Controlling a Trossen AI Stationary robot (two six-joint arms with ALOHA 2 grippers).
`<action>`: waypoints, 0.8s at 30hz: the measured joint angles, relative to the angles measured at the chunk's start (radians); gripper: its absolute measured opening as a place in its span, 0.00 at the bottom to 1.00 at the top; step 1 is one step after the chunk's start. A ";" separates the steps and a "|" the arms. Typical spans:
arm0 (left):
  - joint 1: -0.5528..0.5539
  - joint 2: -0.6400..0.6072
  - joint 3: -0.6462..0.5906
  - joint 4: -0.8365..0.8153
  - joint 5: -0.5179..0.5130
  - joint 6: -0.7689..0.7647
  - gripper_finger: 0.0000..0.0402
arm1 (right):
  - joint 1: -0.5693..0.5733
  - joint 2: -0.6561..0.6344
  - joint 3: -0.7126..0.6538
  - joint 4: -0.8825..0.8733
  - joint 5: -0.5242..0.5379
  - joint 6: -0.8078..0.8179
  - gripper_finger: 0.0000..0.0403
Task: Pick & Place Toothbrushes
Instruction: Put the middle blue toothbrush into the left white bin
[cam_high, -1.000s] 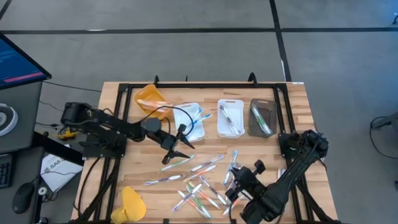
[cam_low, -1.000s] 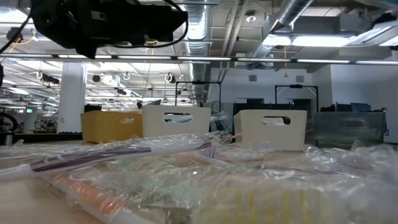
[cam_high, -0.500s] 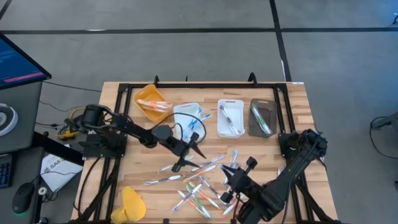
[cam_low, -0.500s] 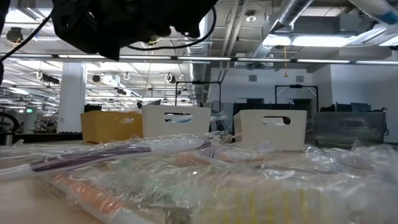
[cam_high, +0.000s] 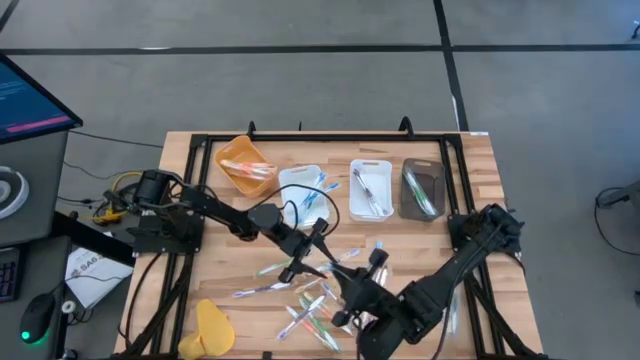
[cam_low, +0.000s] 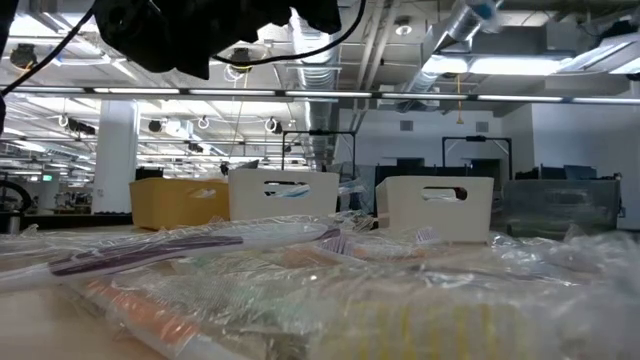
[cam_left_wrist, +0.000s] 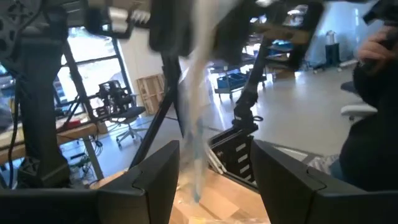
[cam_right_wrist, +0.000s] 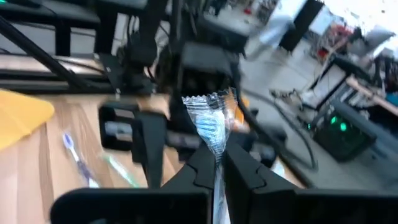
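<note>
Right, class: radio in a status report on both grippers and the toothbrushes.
Right gripper shut on a wrapped toothbrush. Left gripper open, close opposite. Loose toothbrushes crowd the table beneath.

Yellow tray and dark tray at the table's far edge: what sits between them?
In the high view, two white trays stand between the yellow tray and the dark tray, each holding toothbrushes.

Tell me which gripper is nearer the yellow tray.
Left. The left gripper hangs over the table's middle, a short way right of and nearer the front than the yellow tray. The right gripper sits farther on, over the toothbrushes.
</note>
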 joint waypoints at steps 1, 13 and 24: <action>0.000 0.000 0.001 0.000 -0.005 -0.009 0.48 | -0.003 0.000 0.000 0.056 0.000 -0.061 0.01; 0.001 0.000 0.004 -0.001 -0.005 -0.029 0.48 | -0.028 0.000 0.000 0.312 -0.044 -0.383 0.01; -0.011 0.000 0.017 -0.009 -0.020 -0.063 0.69 | -0.068 0.000 0.000 0.312 -0.111 -0.383 0.02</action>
